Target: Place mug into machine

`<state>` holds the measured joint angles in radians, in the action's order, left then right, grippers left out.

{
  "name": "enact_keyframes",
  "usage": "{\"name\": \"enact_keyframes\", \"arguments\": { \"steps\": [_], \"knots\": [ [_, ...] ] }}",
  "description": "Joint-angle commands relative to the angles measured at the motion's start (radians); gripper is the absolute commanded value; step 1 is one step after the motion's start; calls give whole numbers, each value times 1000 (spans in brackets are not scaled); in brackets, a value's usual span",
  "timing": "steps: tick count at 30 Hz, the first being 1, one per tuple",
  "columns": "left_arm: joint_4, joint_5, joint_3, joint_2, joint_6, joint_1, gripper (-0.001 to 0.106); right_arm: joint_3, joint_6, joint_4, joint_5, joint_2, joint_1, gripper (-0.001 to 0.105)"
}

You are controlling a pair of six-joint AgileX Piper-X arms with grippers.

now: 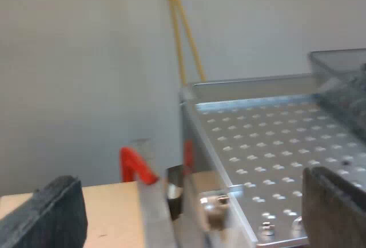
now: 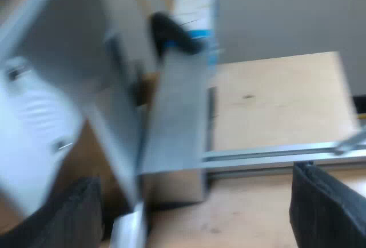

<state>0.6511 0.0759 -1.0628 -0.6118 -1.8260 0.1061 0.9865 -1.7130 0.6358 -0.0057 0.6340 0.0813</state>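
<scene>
Fingers of my left gripper (image 1: 189, 202) and right gripper (image 2: 197, 202) stand spread, empty, near the silver espresso machine (image 1: 269, 139) with its perforated steel top. Where the mug sits I cannot tell. I judge this the fetching step: next I must find and grasp it.

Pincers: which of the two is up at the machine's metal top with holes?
The left pincer, beside that holed top; the right pincer is over the wooden table instead.
</scene>
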Motion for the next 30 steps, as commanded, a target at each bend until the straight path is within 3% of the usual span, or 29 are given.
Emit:
{"name": "enact_keyframes", "arguments": {
  "steps": [1, 4, 7, 11, 14, 25, 30],
  "knots": [
    [65, -4, -6, 5, 8, -55, 78, 5, 2, 0, -23, -32, -123, 69],
    [134, -28, -6, 19, 36, -70, 78, 5, 4, 10, -24, -63, -137, 69],
    [177, -57, -6, 72, 72, -33, 78, 5, 4, 60, -24, -114, -134, 69],
    [220, -165, -6, 179, 77, -8, 78, -1, -13, 133, -26, -215, -134, 69],
    [274, -203, -6, 261, 77, -8, 78, -1, -14, 178, -26, -293, -134, 69],
    [491, -230, 58, 553, 75, -8, 78, -13, -49, 330, -26, -515, -134, 69],
    [599, -230, 91, 703, 75, -8, 78, -87, -49, 334, -26, -640, -134, 69]
  ]
}}
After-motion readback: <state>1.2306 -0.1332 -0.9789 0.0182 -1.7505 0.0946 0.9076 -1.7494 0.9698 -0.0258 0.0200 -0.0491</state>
